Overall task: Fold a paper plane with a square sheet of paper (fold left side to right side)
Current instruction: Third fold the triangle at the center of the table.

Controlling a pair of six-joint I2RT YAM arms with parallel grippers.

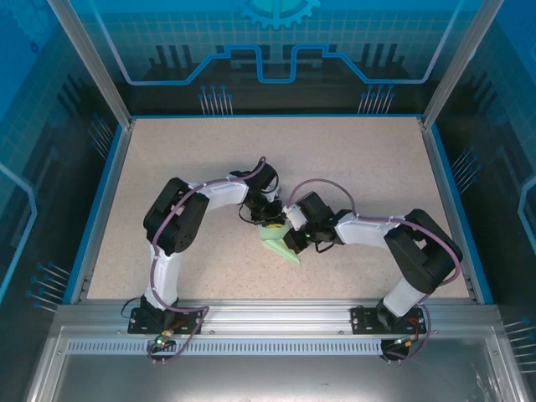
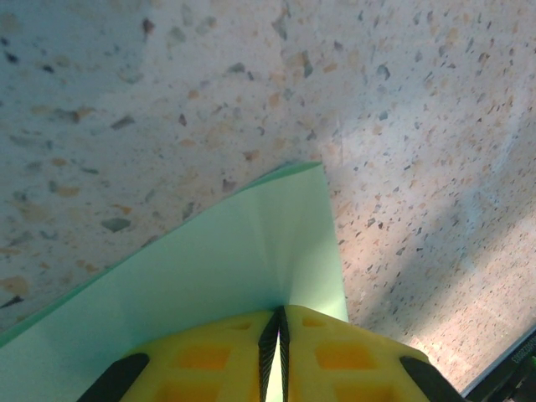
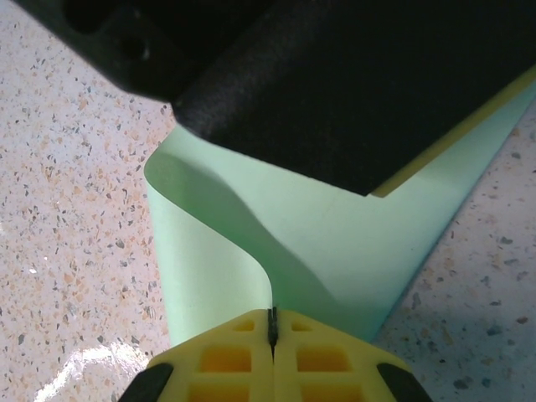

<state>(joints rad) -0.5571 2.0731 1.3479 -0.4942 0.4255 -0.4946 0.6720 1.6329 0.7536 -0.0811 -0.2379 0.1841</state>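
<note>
Two grippers are holding the paper (image 3: pixel 335 251): my left gripper (image 2: pixel 280 335) is pressing it down on the table and my right gripper (image 3: pixel 272 328) is clamping an edge, with it curling just ahead of the right one. It is looking light, limp and crease-prone; I am judging the edges safest to grip.

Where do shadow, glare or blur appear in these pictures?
Right wrist: the left arm is dark and unfocused, shadow lies on the curled sheet of paper, glare on the table lower left. Left wrist: a soft shadow band crosses the table at right. Top external: even light.
</note>
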